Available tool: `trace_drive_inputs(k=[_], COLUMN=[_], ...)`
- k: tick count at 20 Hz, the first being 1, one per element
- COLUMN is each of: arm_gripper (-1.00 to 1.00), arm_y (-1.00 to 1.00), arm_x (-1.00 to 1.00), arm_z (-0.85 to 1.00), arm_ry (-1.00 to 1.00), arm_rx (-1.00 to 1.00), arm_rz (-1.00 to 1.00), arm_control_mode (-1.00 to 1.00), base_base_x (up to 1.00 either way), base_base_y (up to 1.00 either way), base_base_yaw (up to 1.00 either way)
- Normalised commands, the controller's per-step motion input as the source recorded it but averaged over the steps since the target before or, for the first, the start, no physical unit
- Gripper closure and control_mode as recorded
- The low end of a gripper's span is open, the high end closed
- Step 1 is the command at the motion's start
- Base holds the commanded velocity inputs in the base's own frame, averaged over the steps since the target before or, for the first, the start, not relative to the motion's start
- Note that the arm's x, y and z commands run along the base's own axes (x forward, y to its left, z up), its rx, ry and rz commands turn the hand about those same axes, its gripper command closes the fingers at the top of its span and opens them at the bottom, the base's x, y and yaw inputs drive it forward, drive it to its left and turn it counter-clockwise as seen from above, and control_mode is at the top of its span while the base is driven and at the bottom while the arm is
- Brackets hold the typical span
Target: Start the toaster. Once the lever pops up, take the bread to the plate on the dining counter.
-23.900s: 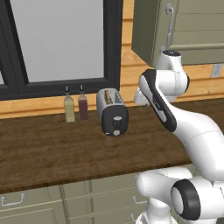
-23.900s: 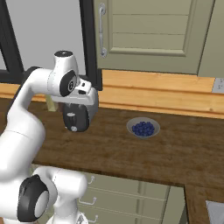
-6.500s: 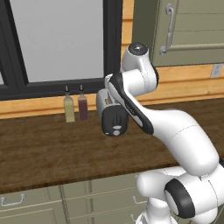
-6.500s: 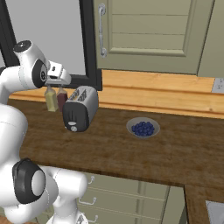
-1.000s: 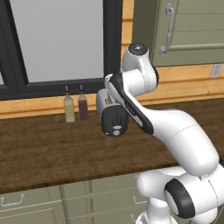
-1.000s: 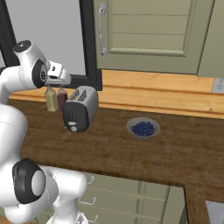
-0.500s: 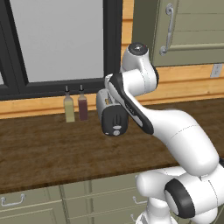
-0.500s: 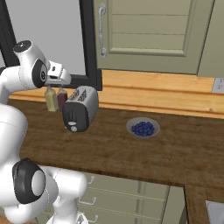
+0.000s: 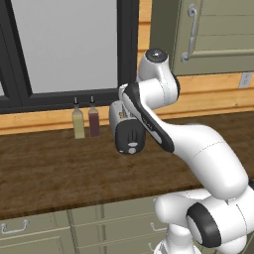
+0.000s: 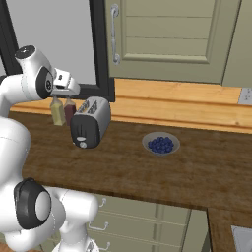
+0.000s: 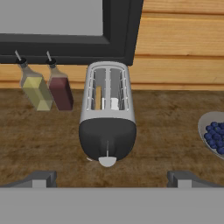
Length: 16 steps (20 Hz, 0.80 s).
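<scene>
A: Jaws stand wide apart and hold nothing; the gripper [image 11: 109,175] hovers above the toaster [image 11: 107,114], looking down on it.

B: Where is the lever?

A: The lever [image 11: 107,149] shows as a pale tab on the black end face, at the bottom of its slot. The toaster stands on the bench [image 11: 166,131], just beside two bottles [image 11: 46,87], under the window.

B: And the bread?

A: The bread [image 11: 99,97] sits down in the left slot, a tan edge showing. It will likely be light, stiff once toasted, and crumbly. Judgement: pinch it by its top edge across the thin faces, gently.

B: Lever handling?

A: Small, rigid tab, likely sprung. One fingertip pressing straight along the slot should do; a slip off the tab is the risk. Toaster body is smooth silver-grey and could slide on the bench.

B: Anything else nearby?

A: A bowl [image 10: 161,144] of blueberries, well apart.
</scene>
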Motion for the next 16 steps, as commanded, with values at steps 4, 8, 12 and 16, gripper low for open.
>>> trace_drive_inputs(k=[4, 8, 12, 16], arm_gripper=[-1.00, -1.00, -1.00, -1.00], arm_y=[0.00, 0.00, 0.00, 0.00], arm_x=[0.00, 0.00, 0.00, 0.00], arm_z=[0.00, 0.00, 0.00, 0.00], arm_ry=[0.00, 0.00, 0.00, 0.00], arm_rx=[0.00, 0.00, 0.00, 0.00], arm_rz=[0.00, 0.00, 0.00, 0.00], arm_control_mode=[-1.00, -1.00, -1.00, -1.00], base_base_x=[0.00, 0.00, 0.00, 0.00], base_base_y=[0.00, 0.00, 0.00, 0.00], base_base_yaw=[0.00, 0.00, 0.00, 0.00])
